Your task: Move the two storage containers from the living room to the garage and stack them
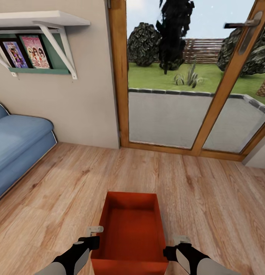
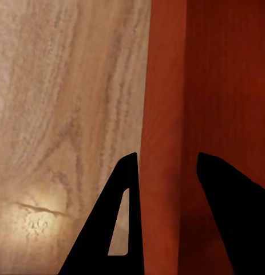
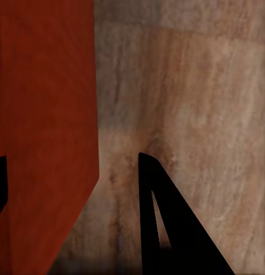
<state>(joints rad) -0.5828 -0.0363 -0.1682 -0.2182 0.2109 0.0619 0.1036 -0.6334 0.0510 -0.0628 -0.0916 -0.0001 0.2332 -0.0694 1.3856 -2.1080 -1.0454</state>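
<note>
One orange-red storage container (image 1: 130, 229), open-topped and empty, sits low in the head view's centre over the living room's light wood plank floor (image 1: 209, 206). My left gripper (image 1: 96, 235) is at its left wall. In the left wrist view its fingers (image 2: 129, 189) sit close on either side of the container's wall (image 2: 163, 114), shut on it. At the right wall is my right gripper (image 1: 181, 240). In the right wrist view that gripper (image 3: 72, 163) is spread wide around the container's wall (image 3: 46, 114), with a gap to the outer finger (image 3: 149, 195).
A blue sofa (image 1: 18, 145) stands at the left under a wall shelf (image 1: 41, 23) with picture books. Wood-framed glass doors (image 1: 178, 88) face a garden straight ahead. Plank floor stretches between the container and the doors.
</note>
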